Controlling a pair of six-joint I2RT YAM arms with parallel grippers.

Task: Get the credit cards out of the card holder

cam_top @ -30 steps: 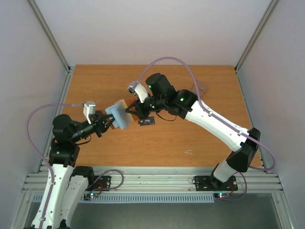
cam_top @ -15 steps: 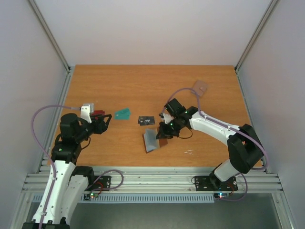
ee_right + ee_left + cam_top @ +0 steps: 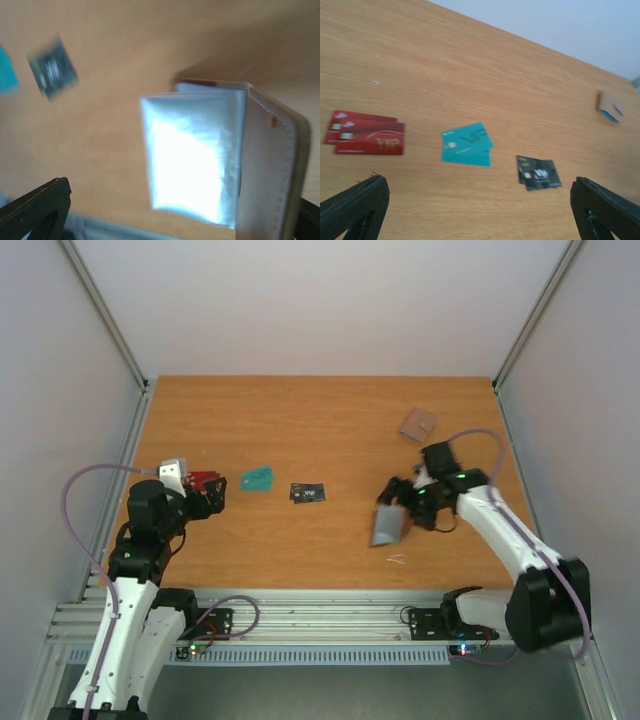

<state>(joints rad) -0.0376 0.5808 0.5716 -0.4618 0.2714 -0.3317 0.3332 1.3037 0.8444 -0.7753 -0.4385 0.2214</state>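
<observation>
The card holder point(image 3: 388, 526) is open in the air at the right, its brown stitched cover point(image 3: 267, 165) beside a pale shiny lining point(image 3: 192, 157). My right gripper point(image 3: 404, 509) point(image 3: 182, 200) stands open right over it, fingers wide on either side. Credit cards lie on the table: red ones point(image 3: 206, 480) point(image 3: 365, 133), teal ones point(image 3: 258, 478) point(image 3: 466, 144) and black ones point(image 3: 308, 493) point(image 3: 538, 173). My left gripper point(image 3: 212, 498) point(image 3: 477, 200) is open just in front of the red cards, with nothing between its fingers.
A small brown squarish thing with a blue edge point(image 3: 418, 423) point(image 3: 610, 106) lies at the back right. Metal frame posts and rails run along the table's sides, and the arm bases stand at the near edge point(image 3: 320, 612).
The two grippers no longer hold the card holder up between them. My right arm has swung to the right with it and opened. My left gripper has drawn back and opened.
</observation>
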